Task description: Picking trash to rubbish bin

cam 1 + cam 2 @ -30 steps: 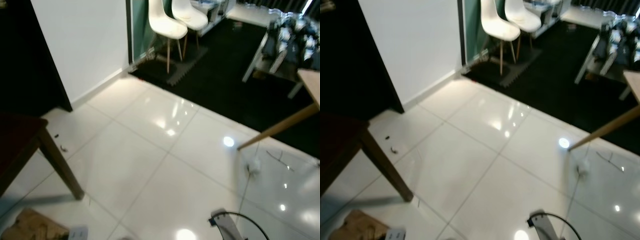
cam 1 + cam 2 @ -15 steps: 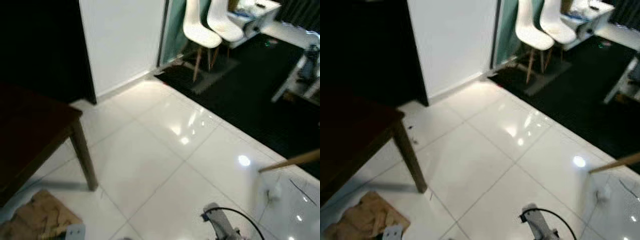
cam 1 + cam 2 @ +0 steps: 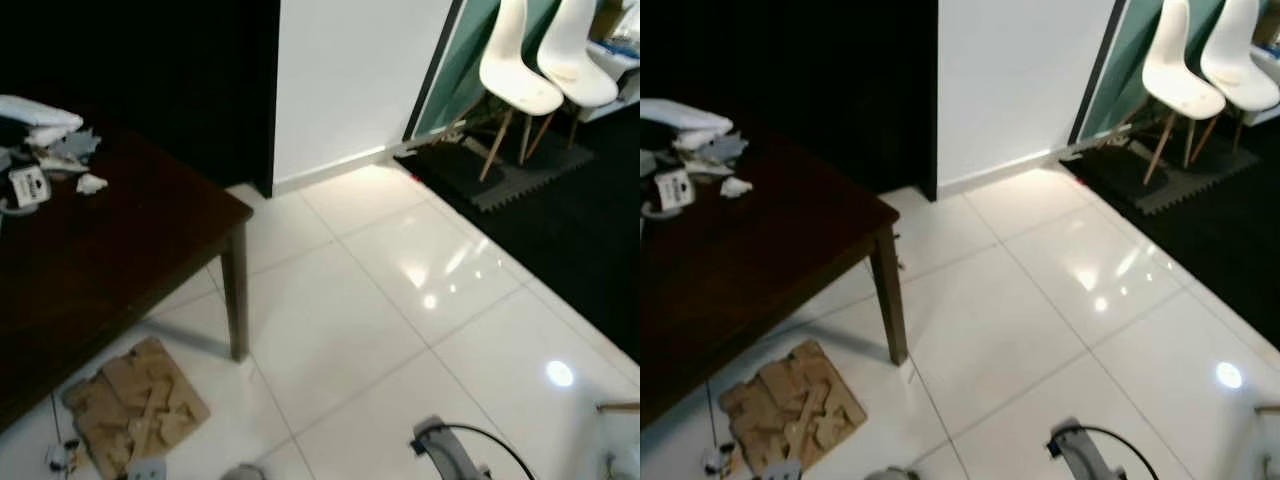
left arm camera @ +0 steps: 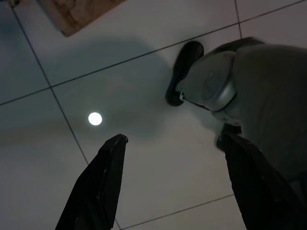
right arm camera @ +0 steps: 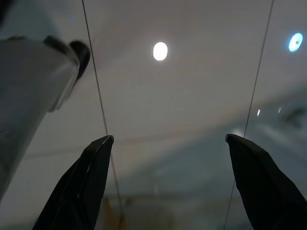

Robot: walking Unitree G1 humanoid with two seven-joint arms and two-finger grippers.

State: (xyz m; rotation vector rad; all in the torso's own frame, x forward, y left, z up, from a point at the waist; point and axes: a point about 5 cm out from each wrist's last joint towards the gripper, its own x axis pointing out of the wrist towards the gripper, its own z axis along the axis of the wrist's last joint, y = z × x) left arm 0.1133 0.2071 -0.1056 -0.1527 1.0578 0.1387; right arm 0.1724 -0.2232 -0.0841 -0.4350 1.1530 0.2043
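Cardboard (image 3: pixel 135 407), a flattened brown piece of it, lies on the white tiled floor (image 3: pixel 340 320) just beside the leg of the dark wooden counter (image 3: pixel 120 250), and it looks the likeliest trash here; a smaller scrap (image 3: pixel 62 457) sits at its near corner. It lies ahead and to the robot's left, so the left arm is the nearer one, and its long axis runs diagonally away from the robot toward the counter leg. The left pincer (image 4: pixel 168 182) hangs over bare tile with its two black fingers wide apart and nothing between them; a corner of the cardboard shows at the edge of that wrist view. The right pincer (image 5: pixel 168 179) likewise points at the floor, fingers spread and empty. On the counter top lie crumpled white papers (image 3: pixel 45 140), possibly more rubbish. Two white chairs (image 3: pixel 545 80) stand far off by a dark mat. Since a second ago the camera has swung left: the counter top now fills the left side, and the cardboard sits fully in sight.
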